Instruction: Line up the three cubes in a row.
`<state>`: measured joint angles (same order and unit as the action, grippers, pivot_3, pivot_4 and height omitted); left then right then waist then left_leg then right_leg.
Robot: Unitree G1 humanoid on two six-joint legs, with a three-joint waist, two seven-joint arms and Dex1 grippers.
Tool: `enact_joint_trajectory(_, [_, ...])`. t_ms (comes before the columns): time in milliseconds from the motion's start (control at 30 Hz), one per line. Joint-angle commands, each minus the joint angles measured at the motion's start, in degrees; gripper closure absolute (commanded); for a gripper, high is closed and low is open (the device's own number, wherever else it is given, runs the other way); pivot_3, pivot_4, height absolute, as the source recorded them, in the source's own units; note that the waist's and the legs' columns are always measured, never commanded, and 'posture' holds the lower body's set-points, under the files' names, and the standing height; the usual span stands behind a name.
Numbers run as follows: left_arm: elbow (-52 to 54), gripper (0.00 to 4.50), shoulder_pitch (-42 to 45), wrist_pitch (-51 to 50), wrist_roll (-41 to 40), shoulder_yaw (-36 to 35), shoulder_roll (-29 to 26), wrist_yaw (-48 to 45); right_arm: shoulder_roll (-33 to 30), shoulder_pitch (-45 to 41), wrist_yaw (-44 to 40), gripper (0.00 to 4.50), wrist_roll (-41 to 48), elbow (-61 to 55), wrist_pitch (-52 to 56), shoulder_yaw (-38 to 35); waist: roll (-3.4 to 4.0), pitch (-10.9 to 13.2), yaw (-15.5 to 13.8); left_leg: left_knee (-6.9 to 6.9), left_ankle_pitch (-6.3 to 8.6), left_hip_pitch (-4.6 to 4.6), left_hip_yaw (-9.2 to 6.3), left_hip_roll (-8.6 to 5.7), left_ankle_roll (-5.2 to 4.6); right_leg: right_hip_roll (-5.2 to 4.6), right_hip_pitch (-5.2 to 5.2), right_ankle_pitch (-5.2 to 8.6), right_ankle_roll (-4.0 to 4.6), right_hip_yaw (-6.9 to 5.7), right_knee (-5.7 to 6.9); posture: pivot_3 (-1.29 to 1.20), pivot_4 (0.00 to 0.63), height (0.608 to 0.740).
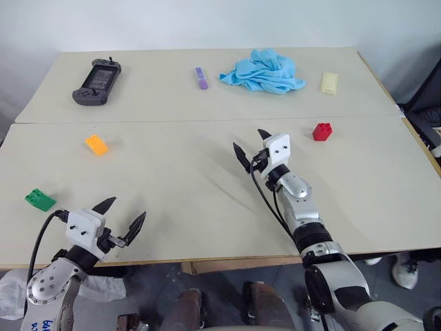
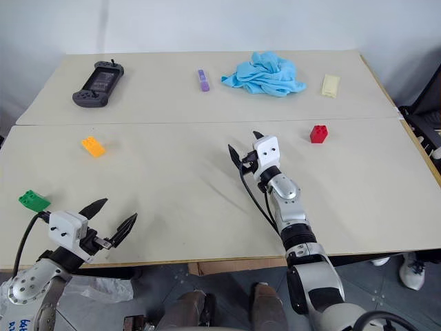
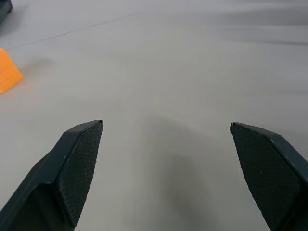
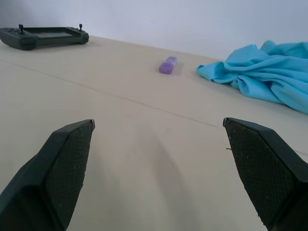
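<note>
The three cubes are scattered well apart on the near table (image 1: 207,207), so no row is formed yet. The red cube (image 1: 322,131) sits toward the right side near the seam between the two tabletops; the orange cube (image 1: 96,144) lies on the left half, and the green cube (image 1: 40,200) rests nearer the left front edge, tilted on one side.

The right gripper (image 1: 252,146) is held out over the middle of the table with its fingers spread wide and nothing between them; it is placed between the orange and red cubes, closer to the red one (probably because that brick is judged the easiest reach for this arm). The left gripper (image 1: 125,215) is kept low near the front edge, its fingers likewise apart and empty, just beside the green cube, which would suit a pick on that side.

Along the far table a game controller (image 1: 97,82), a purple stick (image 1: 200,77), a blue cloth (image 1: 265,72) and a pale yellow block (image 1: 330,83) are set aside, clear of the working area.
</note>
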<state>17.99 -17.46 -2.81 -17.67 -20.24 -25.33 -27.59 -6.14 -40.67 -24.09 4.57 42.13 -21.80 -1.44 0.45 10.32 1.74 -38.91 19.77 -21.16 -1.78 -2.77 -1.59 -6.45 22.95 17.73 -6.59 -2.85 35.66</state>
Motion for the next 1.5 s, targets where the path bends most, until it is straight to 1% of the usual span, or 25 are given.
enact_joint_trajectory(33, [3.25, 0.01, -0.58, 0.61, -0.95, -1.44, 0.37, 0.59, -0.17, -1.53, 0.1, 0.0, 0.44, -0.7, -0.67, -0.41, 0.0, 0.0, 0.01, 0.0, 0.0, 0.0, 0.0, 0.0, 0.0, 0.0, 0.0, 0.0, 0.0, 0.0, 0.0, 0.0, 0.15, 0.74])
enact_joint_trajectory(167, [4.05, 0.01, -1.38, 0.95, -5.1, -2.39, -0.21, -2.75, -0.26, -0.69, -0.53, 0.0, 1.38, -3.36, -0.07, -0.64, 0.0, 0.0, 0.01, 0.01, 0.0, -0.01, 0.0, 0.0, 0.0, 0.0, 0.01, 0.0, 0.0, 0.01, -0.01, 0.0, 0.15, 0.74])
enact_joint_trajectory(233, [3.68, 0.01, 0.09, 0.42, -6.78, -1.89, -0.96, -4.62, -0.11, 1.44, -3.16, 0.0, 5.6, -8.43, 2.99, -1.84, 0.0, 0.0, -0.2, 0.01, 0.0, -0.01, 0.0, 0.0, 0.0, 0.0, 0.01, 0.0, 0.01, 0.0, -0.02, 0.0, 0.15, 0.74])
enact_joint_trajectory(300, [3.8, 0.01, 2.42, -0.92, -7.87, -0.92, -1.8, -5.64, -1.53, 3.94, -2.98, 0.0, 6.38, -13.19, 4.53, -2.55, 0.02, 0.01, -0.41, 0.0, 0.0, -0.04, -0.05, 0.0, 0.0, -0.01, 0.0, 0.0, 0.01, -0.02, -0.02, 0.0, 0.15, 0.74])
enact_joint_trajectory(467, [1.82, 0.01, 12.69, -2.97, -6.76, 5.98, -4.45, -9.9, -8.95, 13.86, -2.2, 0.0, 8.3, -29.27, 11.83, -6.06, 0.06, 0.03, -1.6, -0.06, 0.01, -0.04, -0.1, -0.12, -0.01, -0.07, -0.06, 0.0, 0.0, -0.02, -0.01, 0.0, 0.15, 0.74])
enact_joint_trajectory(567, [-3.58, 0.01, 21.64, -2.67, -4.64, 10.96, -4.09, -11.58, -12.79, 20.46, 2.34, 0.0, 8.04, -36.95, 16.78, -10.97, 0.07, 0.04, -1.83, -0.04, 0.01, -0.06, -0.13, -0.14, -0.01, -0.06, -0.05, 0.0, 0.0, -0.05, -0.02, 0.0, 0.15, 0.74])
enact_joint_trajectory(633, [-7.29, 0.01, 26.13, -1.69, -3.4, 13.6, -3.92, -13.39, -14.11, 24.19, 5.17, 0.0, 7.85, -39.73, 19.16, -13.92, 0.07, 0.04, -1.66, -0.04, 0.0, -0.06, -0.12, -0.13, -0.01, -0.03, -0.05, 0.0, 0.0, -0.06, 0.0, 0.0, 0.15, 0.74])
enact_joint_trajectory(767, [-12.61, 0.01, 32.92, -0.78, -3.73, 16.14, -2.83, -16.45, -15.59, 29.71, 7.96, 0.0, 6.64, -41.43, 21.79, -16.93, 0.07, 0.04, -1.13, 0.1, 0.0, 0.0, 0.1, -0.04, 0.01, 0.09, 0.03, -0.01, -0.01, 0.06, -0.02, 0.0, 0.15, 0.74])
enact_joint_trajectory(833, [-14.41, 0.01, 35.99, -0.83, -4.3, 17.36, -2.23, -18.62, -16.32, 30.42, 8.42, 0.0, 6.46, -41.21, 22.37, -17.5, 0.07, 0.04, -1.31, 0.09, -0.03, -0.03, 0.11, 0.0, 0.05, 0.13, 0.07, 0.0, -0.01, 0.05, -0.02, 0.0, 0.15, 0.74])
enact_joint_trajectory(867, [-14.76, 0.01, 36.84, -0.94, -4.58, 17.74, -2.09, -19.6, -16.62, 29.95, 8.39, 0.0, 6.38, -41.11, 22.42, -17.33, 0.07, 0.04, -1.25, 0.07, -0.03, -0.03, 0.13, 0.01, 0.05, 0.14, 0.07, 0.0, -0.01, 0.06, 0.01, 0.0, 0.15, 0.74])
enact_joint_trajectory(1033, [-13.61, 0.01, 37.79, -0.87, -6.35, 17.57, -2.42, -23.29, -19.32, 17.44, 10.1, 0.0, 9.85, -37.58, 37.0, -17.98, 0.1, 0.05, -0.21, 0.0, -0.07, 0.0, 0.6, 0.03, -0.02, 0.14, 0.31, -0.06, -0.11, 0.11, 0.2, 0.0, 0.15, 0.74])
enact_joint_trajectory(1067, [-13.51, 0.01, 37.96, -0.67, -6.17, 17.28, -2.33, -23.04, -20.9, 14.23, 9.28, 0.0, 9.17, -35.06, 40.06, -16.79, 0.1, 0.05, -0.22, -0.03, -0.07, -0.01, 0.59, 0.06, -0.01, 0.13, 0.33, -0.06, -0.11, 0.15, 0.22, 0.0, 0.15, 0.74])
enact_joint_trajectory(1167, [-13.17, 0.01, 37.95, -0.89, -5.63, 17.13, -2.32, -22.52, -23.63, 3.8, 6.62, 0.0, 6.92, -23.16, 43.23, -13.34, 0.09, 0.05, -0.26, -0.05, -0.08, -0.06, 0.53, 0.09, 0.01, 0.13, 0.35, -0.05, -0.09, 0.3, 0.2, 0.0, 0.15, 0.74])
enact_joint_trajectory(1267, [-12.46, 0.01, 36.74, -0.69, -4.97, 17.4, -2.06, -21.95, -24.19, -4.84, 5.35, 0.0, 4.38, -9.33, 42.37, -10.68, 0.09, 0.06, -0.31, -0.03, -0.09, -0.09, 0.53, 0.08, 0.01, 0.12, 0.36, -0.05, -0.09, 0.41, 0.2, 0.0, 0.15, 0.74])
enact_joint_trajectory(1333, [-11.83, 0.01, 35.59, -0.67, -4.52, 17.49, -1.79, -21.16, -24.22, -9.81, 5.13, 0.0, 2.29, -0.26, 39.87, -8.91, 0.09, 0.06, -0.31, -0.01, -0.08, -0.13, 0.53, 0.07, 0.0, 0.11, 0.39, -0.05, -0.09, 0.4, 0.18, 0.0, 0.15, 0.74])
enact_joint_trajectory(1467, [-11.45, 0.01, 34.58, -0.45, -3.98, 17.67, -1.77, -20.56, -23.91, -15.92, 5.15, 0.0, 0.74, 10.53, 36.11, -7.5, 0.09, 0.06, -0.32, 0.01, -0.09, -0.21, 0.5, 0.01, -0.03, 0.05, 0.45, -0.05, -0.09, 0.37, 0.18, 0.0, 0.15, 0.74])
enact_joint_trajectory(1500, [-10.89, 0.01, 34.08, -0.55, -4.01, 17.53, -1.7, -20.1, -23.59, -17.78, 7.37, 0.0, -0.01, 13.84, 34.88, -7.45, 0.09, 0.06, -0.26, 0.0, -0.09, -0.27, 0.5, -0.01, -0.03, 0.03, 0.5, -0.05, -0.09, 0.36, 0.18, 0.0, 0.15, 0.74])
